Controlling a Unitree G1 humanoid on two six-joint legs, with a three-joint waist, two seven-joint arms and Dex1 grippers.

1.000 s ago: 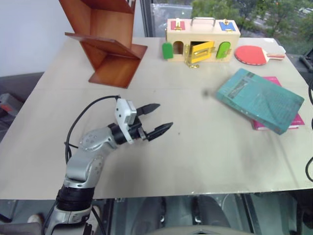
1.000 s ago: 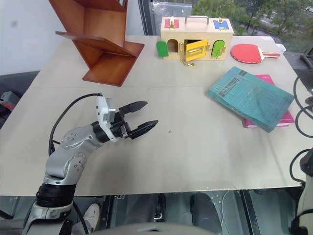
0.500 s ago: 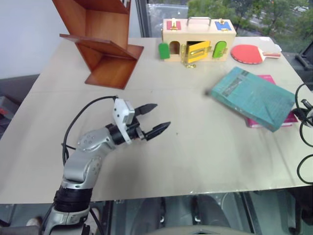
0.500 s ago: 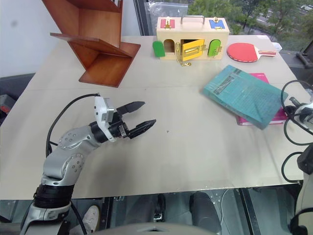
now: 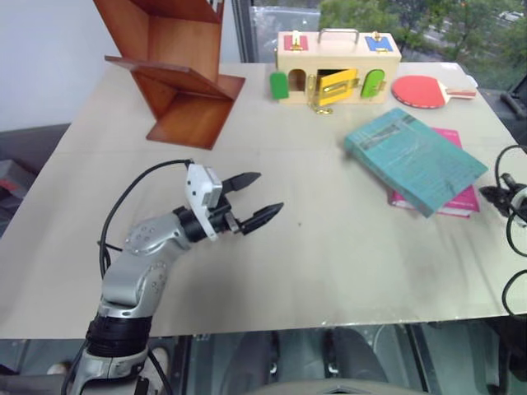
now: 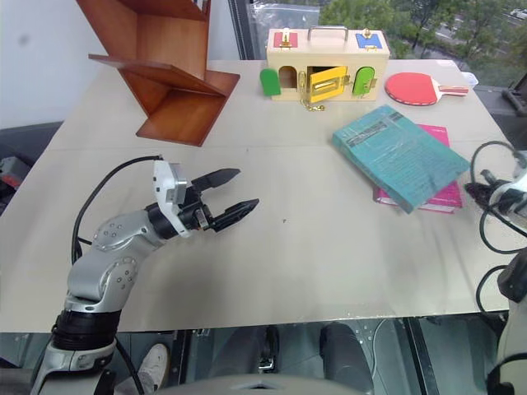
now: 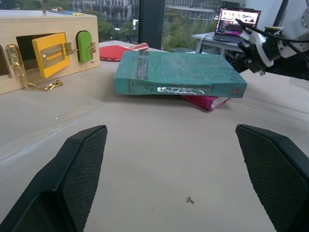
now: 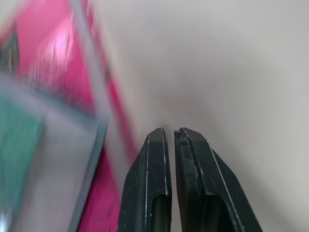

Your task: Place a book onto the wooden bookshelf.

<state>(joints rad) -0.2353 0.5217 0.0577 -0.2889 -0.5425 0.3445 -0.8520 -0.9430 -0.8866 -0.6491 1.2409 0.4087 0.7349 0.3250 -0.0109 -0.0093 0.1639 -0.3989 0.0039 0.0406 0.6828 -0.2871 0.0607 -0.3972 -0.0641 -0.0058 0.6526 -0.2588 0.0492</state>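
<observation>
So, left tool point(image 5: 254, 198) hovers over the tabletop point(image 5: 329, 247) w/ fingers spread wide, nothing between them, pointing twd the right side. Right tool point(image 8: 171, 135) sits at the far right edge, fingers pressed together and gripping nothing, tips just beside the pink book point(image 8: 58, 63). Teal book point(image 5: 414, 160) lies flat on the right of the tabletop, resting partly on top of the pink book, corners skewed. Wooden bookshelf point(image 5: 177, 70) stands at the back left, well apart from both books. Pale wooden box point(image 5: 338, 62) w/ coloured doors sits at the back centre, yellow door ajar; red paddle point(image 5: 424, 89) just right of it.
</observation>
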